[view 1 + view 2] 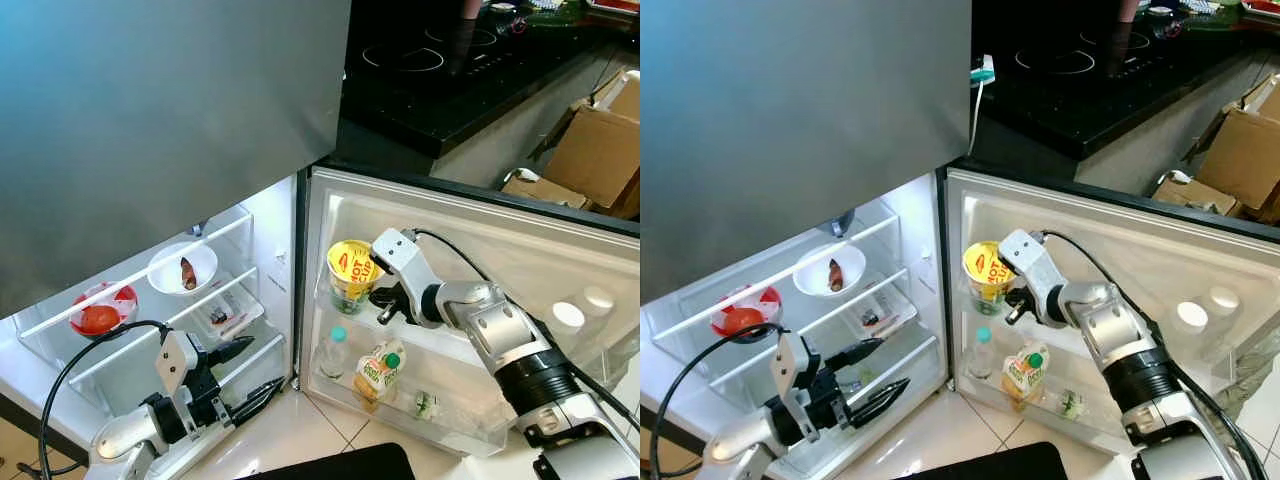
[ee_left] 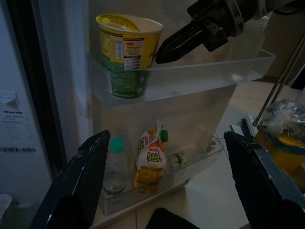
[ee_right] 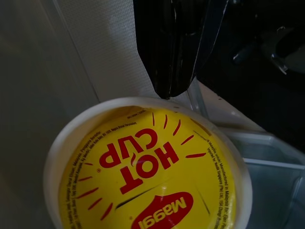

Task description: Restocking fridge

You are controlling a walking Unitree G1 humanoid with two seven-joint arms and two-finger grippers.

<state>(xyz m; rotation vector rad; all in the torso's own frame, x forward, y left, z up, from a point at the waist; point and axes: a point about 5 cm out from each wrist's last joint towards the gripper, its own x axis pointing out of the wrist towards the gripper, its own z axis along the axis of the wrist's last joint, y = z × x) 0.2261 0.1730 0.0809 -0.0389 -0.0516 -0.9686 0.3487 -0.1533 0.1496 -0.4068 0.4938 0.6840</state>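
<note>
Fridge door (image 1: 560, 260) swung open in front of me, main compartment at my 9 to 10 o'clock.

My right gripper (image 1: 383, 308) is up at the upper door shelf (image 2: 200, 78), just beside the noodle cup (image 1: 351, 270). The cup stands upright in that shelf, at the hinge end, yellow lid with "HOT CUP" readable from the right wrist camera. Fingers look pressed together into one black tip, nothing between them; the tip sits just off the cup's rim, at about 12 o'clock of the lid in the wrist picture. Cannot tell whether it actually touches.

Lower door shelf (image 1: 470, 425): small water bottle (image 1: 334, 352) with teal cap, upright, at the hinge end; just beside it a juice pouch (image 1: 380, 372) with green cap, leaning; a small greenish item (image 1: 424, 405) further along, too small to identify.

My left gripper (image 1: 245, 372) is low at 7 o'clock, near the foot of the open compartment, fingers spread wide, holding nothing. Its wrist camera looks between the two fingers at the door shelves.

Inside the compartment: white bowl (image 1: 183, 268) with a dark reddish piece in it on the upper glass shelf; red bowl (image 1: 102, 313) beside it; a clear tray (image 1: 228, 313) one level down.

Cardboard boxes (image 1: 600, 150) at 2 o'clock, dark cooktop (image 1: 420, 50) at 12.
</note>
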